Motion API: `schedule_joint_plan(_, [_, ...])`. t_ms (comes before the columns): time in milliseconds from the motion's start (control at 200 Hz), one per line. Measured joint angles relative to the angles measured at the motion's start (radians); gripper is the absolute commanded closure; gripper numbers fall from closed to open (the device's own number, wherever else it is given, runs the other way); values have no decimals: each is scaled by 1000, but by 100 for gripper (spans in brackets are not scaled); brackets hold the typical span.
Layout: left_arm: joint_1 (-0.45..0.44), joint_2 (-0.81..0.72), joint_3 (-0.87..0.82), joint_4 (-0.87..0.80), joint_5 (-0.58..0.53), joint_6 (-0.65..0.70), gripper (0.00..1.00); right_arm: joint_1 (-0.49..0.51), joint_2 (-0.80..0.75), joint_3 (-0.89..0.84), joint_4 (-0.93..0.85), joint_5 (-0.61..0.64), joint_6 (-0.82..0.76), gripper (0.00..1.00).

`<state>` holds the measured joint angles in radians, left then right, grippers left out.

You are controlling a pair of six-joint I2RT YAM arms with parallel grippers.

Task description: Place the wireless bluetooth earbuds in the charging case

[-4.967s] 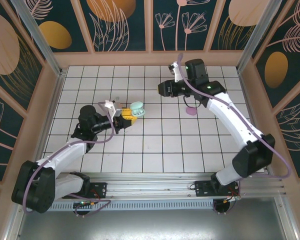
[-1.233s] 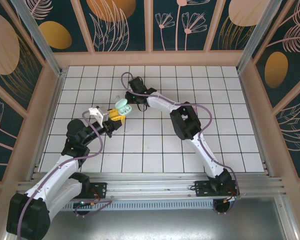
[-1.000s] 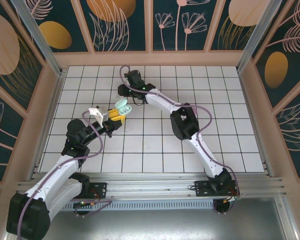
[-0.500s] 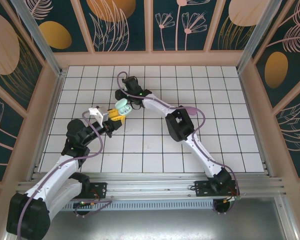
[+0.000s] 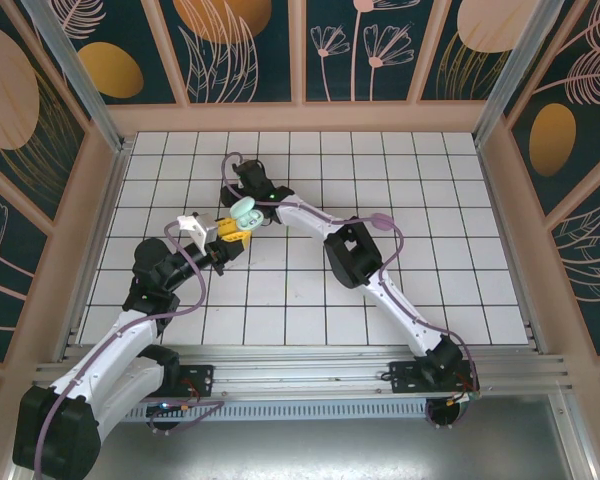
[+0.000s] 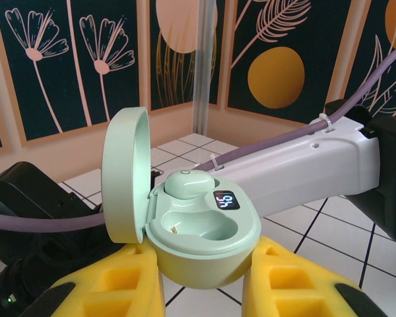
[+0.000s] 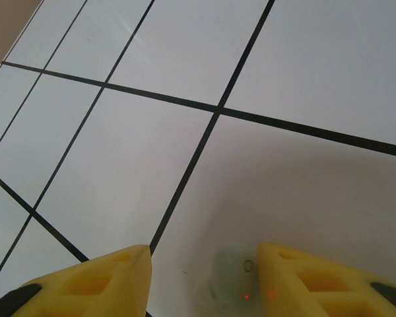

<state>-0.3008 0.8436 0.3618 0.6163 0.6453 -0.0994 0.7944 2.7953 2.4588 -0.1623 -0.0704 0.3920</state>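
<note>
Clamping the open case [image 6: 204,232], the left gripper [image 6: 204,285] has one earbud [image 6: 188,181] seated beyond its fingertips. The right wrist view adds a second earbud [image 7: 231,280], loose between the parted fingers of the right gripper [image 7: 203,256].

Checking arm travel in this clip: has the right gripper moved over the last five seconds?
Yes. The right gripper has swung left across the tiled table, from the middle columns to just beyond the mint case.

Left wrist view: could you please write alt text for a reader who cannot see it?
An open mint green charging case sits clamped between the left gripper's yellow fingers, lid raised at left. One mint earbud fills the far slot; the near slot is empty.
</note>
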Motion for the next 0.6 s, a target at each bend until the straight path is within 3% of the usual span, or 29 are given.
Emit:
schedule_joint_plan(430, [0,-13,-2,-1,0,0,98,-1,-1,3,-55,33,-66,78])
schedule_joint_plan(596, [0,-14,-2,-1,0,0,98,-16,-64,-92,-59,11,-68,81])
